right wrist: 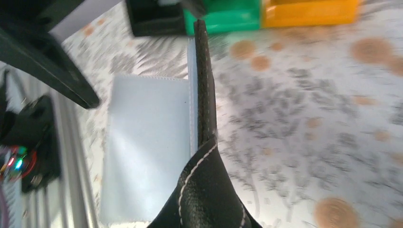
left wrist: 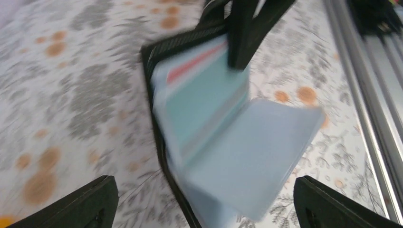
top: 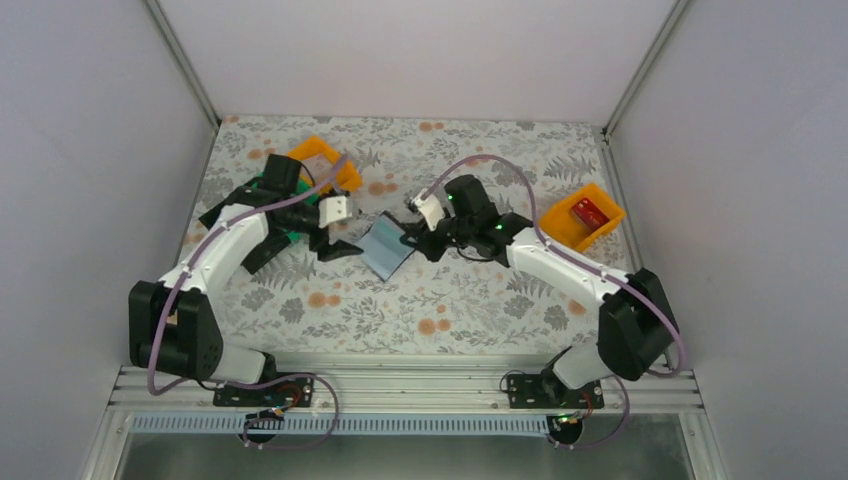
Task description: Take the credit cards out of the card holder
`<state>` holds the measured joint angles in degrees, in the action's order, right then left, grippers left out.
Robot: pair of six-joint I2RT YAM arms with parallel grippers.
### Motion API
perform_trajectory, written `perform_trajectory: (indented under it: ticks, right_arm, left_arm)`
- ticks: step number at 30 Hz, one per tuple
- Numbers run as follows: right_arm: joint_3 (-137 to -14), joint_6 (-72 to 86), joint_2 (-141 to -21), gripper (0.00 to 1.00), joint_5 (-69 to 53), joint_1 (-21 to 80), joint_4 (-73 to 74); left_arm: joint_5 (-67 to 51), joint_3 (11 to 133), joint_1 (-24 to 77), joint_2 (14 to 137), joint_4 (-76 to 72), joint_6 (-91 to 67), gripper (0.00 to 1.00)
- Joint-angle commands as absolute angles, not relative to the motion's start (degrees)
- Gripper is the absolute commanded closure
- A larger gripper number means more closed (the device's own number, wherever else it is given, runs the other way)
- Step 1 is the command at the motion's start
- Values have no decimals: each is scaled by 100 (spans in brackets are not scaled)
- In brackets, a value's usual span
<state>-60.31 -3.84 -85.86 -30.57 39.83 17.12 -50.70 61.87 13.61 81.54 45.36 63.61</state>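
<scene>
The card holder [top: 385, 250] is held open in the air above mid-table, its black cover on edge. Its pale bluish pocket leaves [left wrist: 256, 156] fan out. A red card [left wrist: 190, 66] and a bluish-green card [left wrist: 204, 99] sit in its pockets. My right gripper [top: 410, 238] is shut on the holder's far edge; its fingers [left wrist: 240, 38] show in the left wrist view. The right wrist view shows only the black stitched cover [right wrist: 209, 190] and a pale leaf [right wrist: 147, 147] of the holder. My left gripper [top: 348, 235] is open, its jaws wide on either side of the holder's near end [left wrist: 204, 180], not touching it.
An orange tray [top: 612, 222] at the right holds a red card [top: 590, 210]. At the back left stand an orange tray [top: 345, 170], a green tray [top: 292, 237] and a black tray [top: 225, 205], partly under my left arm. The rail runs along the near edge.
</scene>
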Motion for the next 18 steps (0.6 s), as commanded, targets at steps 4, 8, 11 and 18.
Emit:
perform_trajectory:
  ticks: [4,8,11,18]
  right_arm:
    - [-6121,1540,-7923,96,-945,3874,1058]
    - [-6017,1739,-7790,96,-1142,3981,626]
    - [-5918,1965,-7641,96,-1768,3958,197]
    - [-5661,3135,-7040,96,-2101,3741,-776]
  left_arm:
    - [-4498,6914,940,7849,3816,4057,6]
    - [-4433,7399,941,7877,3963,3435,9]
    - [-4665,7478,946,7809,4150,3472,11]
    - [-5156,8311,953,7727,5323,3717,22]
